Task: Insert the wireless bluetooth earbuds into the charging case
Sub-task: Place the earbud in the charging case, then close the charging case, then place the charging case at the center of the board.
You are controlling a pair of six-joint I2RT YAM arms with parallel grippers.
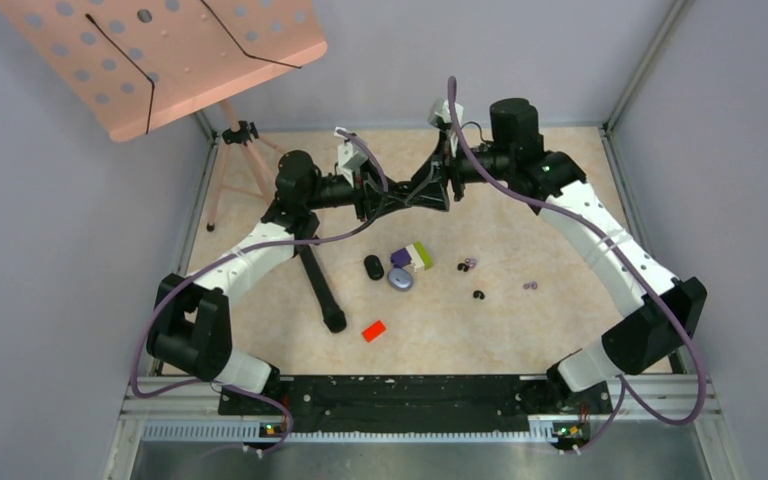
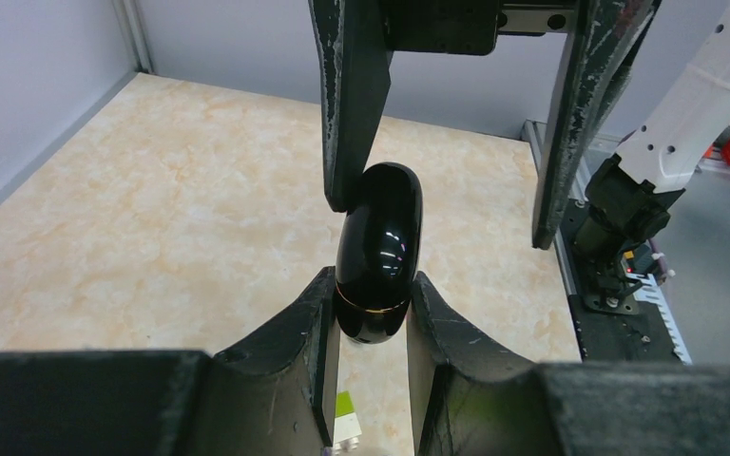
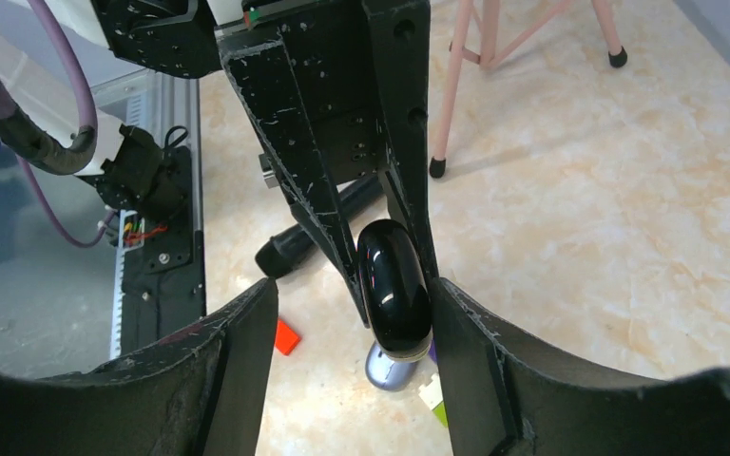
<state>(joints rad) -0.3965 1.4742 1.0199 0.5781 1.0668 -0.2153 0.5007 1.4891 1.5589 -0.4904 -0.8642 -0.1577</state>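
Pointing rightward (lengthwise), black charging case (image 2: 378, 252)

Left gripper (image 2: 371, 304) and right gripper (image 3: 352, 304) nose to nose at black case (image 2: 377, 252), blocking mid-air centre. Below: purple case (image 1: 401, 279), green-white block (image 1: 420, 255) clustered; black microphone diagonal on left. Table (image 1: 560, 330) bare right of earbuds (image 1: 478, 295), passable.
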